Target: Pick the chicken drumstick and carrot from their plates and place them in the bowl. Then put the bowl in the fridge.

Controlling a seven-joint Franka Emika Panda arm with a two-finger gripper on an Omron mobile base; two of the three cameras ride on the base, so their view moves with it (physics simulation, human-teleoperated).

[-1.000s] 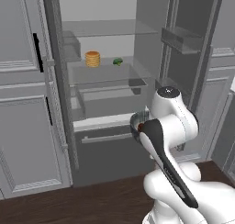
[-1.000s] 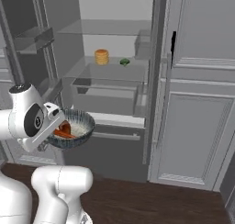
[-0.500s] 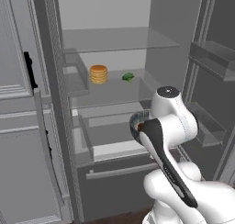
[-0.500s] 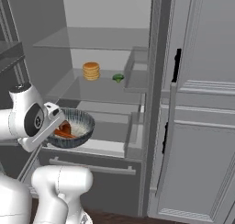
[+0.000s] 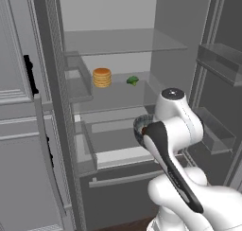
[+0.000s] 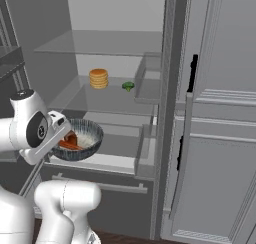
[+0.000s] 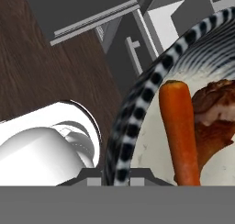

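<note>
The gripper (image 7: 117, 175) is clamped on the bowl's (image 6: 85, 138) rim, carrot (image 7: 180, 129) and drumstick (image 7: 215, 113) inside, facing the open fridge (image 6: 120, 63); nothing bears readable writing.

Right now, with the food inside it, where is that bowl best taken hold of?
By its rim. The bowl is deep and open-topped, with the carrot and chicken drumstick lying in the middle, so a thin wall edge is what two fingers can pinch. The gripper is shut on the rim at the robot's side, bowl level in front of the open fridge.
</note>
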